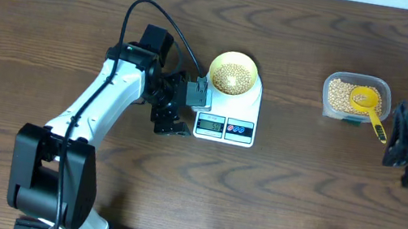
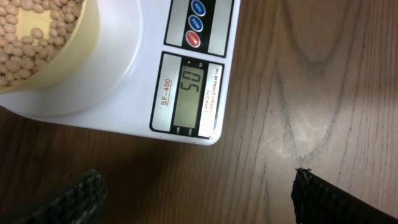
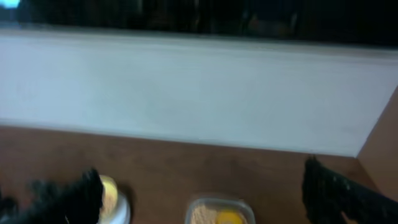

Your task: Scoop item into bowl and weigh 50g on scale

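The pale yellow bowl (image 1: 233, 73) holds tan beans (image 1: 233, 76) and sits on the white scale (image 1: 247, 109). In the left wrist view the scale (image 2: 118, 74) shows its display (image 2: 190, 93) reading 50, with the bowl (image 2: 81, 37) and beans (image 2: 31, 37) at the upper left. My left gripper (image 1: 169, 115) is open and empty, just left of the scale's display edge; its fingers frame bare table (image 2: 196, 199). My right gripper (image 1: 399, 137) is open and empty, raised at the right of the table. It also shows in the right wrist view (image 3: 202, 193).
A clear plastic container (image 1: 356, 98) of beans stands at the back right with a bright yellow scoop (image 1: 370, 104) lying in it, handle over the rim. It shows blurred in the right wrist view (image 3: 219, 213). A white wall lies beyond the far table edge.
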Robot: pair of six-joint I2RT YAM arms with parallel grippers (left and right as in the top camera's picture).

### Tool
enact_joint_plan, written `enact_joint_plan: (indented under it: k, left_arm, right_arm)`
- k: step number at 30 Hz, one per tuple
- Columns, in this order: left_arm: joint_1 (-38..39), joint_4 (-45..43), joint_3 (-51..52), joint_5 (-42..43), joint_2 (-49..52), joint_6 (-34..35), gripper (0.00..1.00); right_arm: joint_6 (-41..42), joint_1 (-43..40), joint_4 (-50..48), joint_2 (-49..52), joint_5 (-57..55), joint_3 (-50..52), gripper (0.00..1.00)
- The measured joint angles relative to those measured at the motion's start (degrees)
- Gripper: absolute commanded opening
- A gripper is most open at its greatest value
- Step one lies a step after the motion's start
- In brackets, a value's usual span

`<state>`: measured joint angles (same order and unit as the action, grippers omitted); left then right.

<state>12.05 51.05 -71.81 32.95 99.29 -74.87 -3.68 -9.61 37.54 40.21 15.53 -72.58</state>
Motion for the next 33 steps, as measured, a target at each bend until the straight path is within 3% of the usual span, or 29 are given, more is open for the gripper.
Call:
enact_joint_plan:
  k: [14, 21, 33]
  left_arm:
    - [0.0, -0.02, 0.0, 0.0, 0.0, 0.0, 0.98]
    - [0.0, -0.04, 0.0, -0.02, 0.0, 0.0, 0.98]
    - [0.0, -0.04, 0.0, -0.02, 0.0, 0.0, 0.98]
  right_arm:
    - [-0.09, 0.0, -38.14, -22.86, 4.87, 38.64, 0.99]
    - [-0.09, 0.0, -55.19, -29.33, 7.87, 51.1, 0.99]
    - [-0.09, 0.92, -66.31, -39.28, 10.84, 61.92, 0.99]
